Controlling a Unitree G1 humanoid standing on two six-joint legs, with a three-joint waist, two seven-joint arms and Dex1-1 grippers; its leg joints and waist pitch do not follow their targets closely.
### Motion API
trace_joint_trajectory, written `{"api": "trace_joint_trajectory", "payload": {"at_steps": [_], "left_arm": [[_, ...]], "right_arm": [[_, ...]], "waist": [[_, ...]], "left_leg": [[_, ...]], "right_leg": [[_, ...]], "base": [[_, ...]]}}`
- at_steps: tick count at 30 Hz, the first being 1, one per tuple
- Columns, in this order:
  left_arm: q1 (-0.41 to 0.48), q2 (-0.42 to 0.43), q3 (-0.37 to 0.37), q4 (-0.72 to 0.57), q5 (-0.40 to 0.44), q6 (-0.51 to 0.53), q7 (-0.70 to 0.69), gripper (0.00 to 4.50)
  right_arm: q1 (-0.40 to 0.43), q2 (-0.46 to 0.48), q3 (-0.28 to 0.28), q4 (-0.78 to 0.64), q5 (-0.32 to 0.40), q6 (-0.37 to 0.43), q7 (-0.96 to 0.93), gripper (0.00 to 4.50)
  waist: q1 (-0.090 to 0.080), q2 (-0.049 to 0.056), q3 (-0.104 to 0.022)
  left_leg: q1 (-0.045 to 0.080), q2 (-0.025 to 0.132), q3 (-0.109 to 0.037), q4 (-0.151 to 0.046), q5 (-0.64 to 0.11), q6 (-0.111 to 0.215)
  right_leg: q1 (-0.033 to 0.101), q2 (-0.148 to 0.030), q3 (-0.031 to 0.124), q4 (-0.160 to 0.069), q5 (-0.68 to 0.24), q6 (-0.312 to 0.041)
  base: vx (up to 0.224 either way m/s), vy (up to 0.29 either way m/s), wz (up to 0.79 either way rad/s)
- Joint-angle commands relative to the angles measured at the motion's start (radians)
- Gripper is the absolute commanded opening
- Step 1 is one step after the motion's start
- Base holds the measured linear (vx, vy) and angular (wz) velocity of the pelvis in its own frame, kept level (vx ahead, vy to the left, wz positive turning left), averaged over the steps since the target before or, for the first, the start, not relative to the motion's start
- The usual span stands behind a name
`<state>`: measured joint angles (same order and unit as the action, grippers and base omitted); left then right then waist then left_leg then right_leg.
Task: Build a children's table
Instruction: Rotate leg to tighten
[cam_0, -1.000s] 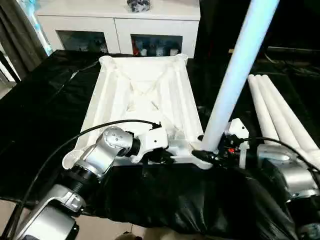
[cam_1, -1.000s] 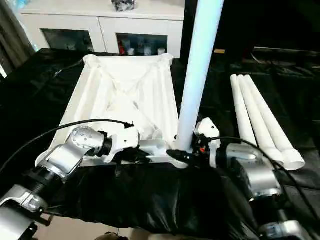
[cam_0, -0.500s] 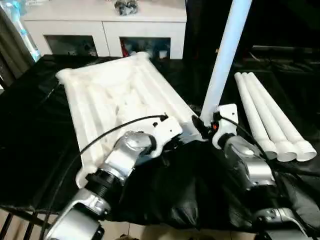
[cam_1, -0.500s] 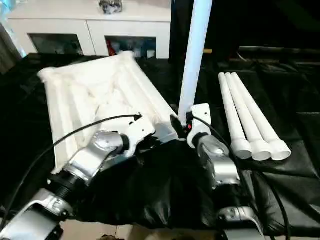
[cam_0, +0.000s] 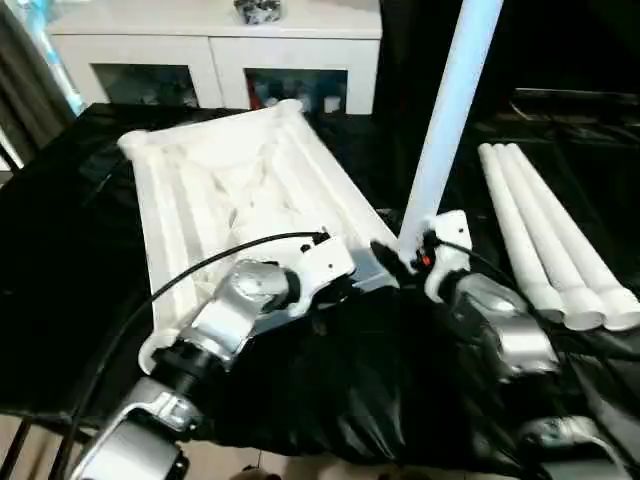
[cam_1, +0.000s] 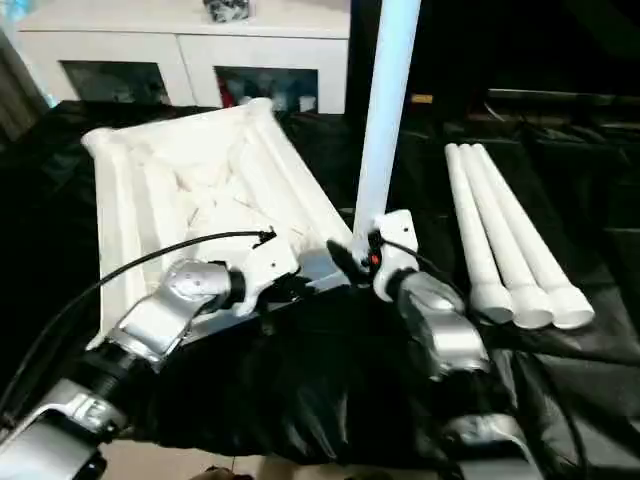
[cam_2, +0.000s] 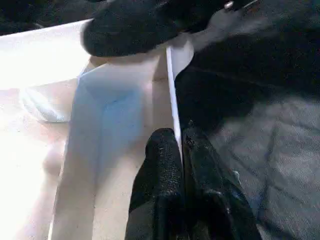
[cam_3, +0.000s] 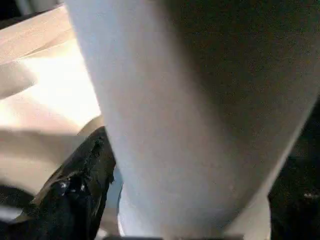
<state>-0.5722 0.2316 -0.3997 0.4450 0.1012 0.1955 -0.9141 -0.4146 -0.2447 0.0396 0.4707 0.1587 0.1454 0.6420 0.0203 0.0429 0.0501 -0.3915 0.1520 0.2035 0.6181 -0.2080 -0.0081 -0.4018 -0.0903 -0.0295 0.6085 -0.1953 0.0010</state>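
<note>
1. On the black-covered work table, we see the white tabletop lying ribbed underside up, its long axis running diagonally from the near corner by the grippers away toward the white cabinet.
2. One tubular leg stands nearly upright in the tabletop's near corner socket, leaning slightly to the right as it rises out of the head view.
3. Our left gripper has its fingers pressed together, pinching the tabletop's thin near edge.
4. Our right gripper sits at the standing leg's base; one black finger lies against the tube, and its jaws stand parted, but we cannot tell how far.
5. Three spare legs lie side by side to the right, pointing away from us.
</note>
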Motion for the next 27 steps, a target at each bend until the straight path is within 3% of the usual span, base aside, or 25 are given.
{"api": "trace_joint_trajectory", "payload": {"at_steps": [1,7,13,18,23,25,26,27], "left_arm": [[-0.007,-0.015,-0.047,-0.042,-0.028,-0.050,-0.073,0.00],[-0.025,0.013,-0.056,-0.007,-0.045,-0.095,-0.170,0.00],[-0.054,0.038,-0.071,0.046,-0.030,-0.143,-0.247,0.00],[-0.065,0.042,-0.069,0.067,-0.028,-0.157,-0.268,0.00],[-0.076,0.038,-0.054,0.096,-0.032,-0.167,-0.273,0.00],[-0.079,0.021,-0.038,0.106,-0.030,-0.144,-0.231,0.00],[-0.081,-0.030,-0.003,0.117,-0.016,-0.056,-0.099,0.00],[-0.081,-0.030,-0.003,0.117,-0.016,-0.056,-0.099,0.00]], "right_arm": [[0.008,-0.011,0.043,-0.048,0.020,0.016,0.097,3.80],[0.055,-0.125,0.103,-0.151,0.087,0.073,0.356,3.65],[0.060,-0.188,0.149,-0.159,0.068,0.092,0.480,3.19],[0.060,-0.193,0.151,-0.166,0.077,0.106,0.501,2.84],[0.067,-0.188,0.158,-0.180,0.084,0.119,0.506,2.78],[0.066,-0.150,0.134,-0.159,0.072,0.113,0.427,2.77],[0.052,-0.065,0.081,-0.097,0.034,0.099,0.221,2.77],[0.052,-0.065,0.081,-0.097,0.034,0.099,0.221,2.77]], "waist": [[0.003,-0.008,-0.064],[0.022,-0.009,-0.064],[0.027,-0.012,-0.062],[0.028,-0.008,-0.061],[0.030,-0.007,-0.065],[0.030,-0.007,-0.064],[0.026,-0.006,-0.061],[0.021,-0.006,-0.060]], "left_leg": [[0.026,0.078,-0.034,-0.083,-0.155,0.091],[0.027,0.081,-0.033,-0.080,-0.136,0.106],[0.024,0.080,-0.033,-0.082,-0.171,0.083],[0.026,0.083,-0.035,-0.087,-0.187,0.060],[0.025,0.082,-0.035,-0.083,-0.161,0.068],[0.025,0.082,-0.034,-0.083,-0.165,0.070],[0.025,0.083,-0.033,-0.086,-0.172,0.059],[0.025,0.081,-0.033,-0.086,-0.183,0.047]], "right_leg": [[0.043,-0.059,0.034,-0.066,-0.061,-0.286],[0.043,-0.063,0.029,-0.062,-0.045,-0.297],[0.044,-0.066,0.027,-0.068,-0.119,-0.289],[0.043,-0.066,0.027,-0.069,-0.141,-0.284],[0.046,-0.068,0.026,-0.062,-0.085,-0.295],[0.045,-0.068,0.026,-0.064,-0.093,-0.297],[0.040,-0.068,0.028,-0.065,-0.108,-0.297],[0.038,-0.067,0.028,-0.066,-0.127,-0.297]], "base": [[0.000,0.000,0.00],[0.000,0.000,0.00],[0.000,0.000,0.00],[0.000,0.000,0.00],[0.000,0.000,0.00],[0.000,0.000,0.00],[0.000,0.000,0.00],[0.000,0.000,0.00]]}}
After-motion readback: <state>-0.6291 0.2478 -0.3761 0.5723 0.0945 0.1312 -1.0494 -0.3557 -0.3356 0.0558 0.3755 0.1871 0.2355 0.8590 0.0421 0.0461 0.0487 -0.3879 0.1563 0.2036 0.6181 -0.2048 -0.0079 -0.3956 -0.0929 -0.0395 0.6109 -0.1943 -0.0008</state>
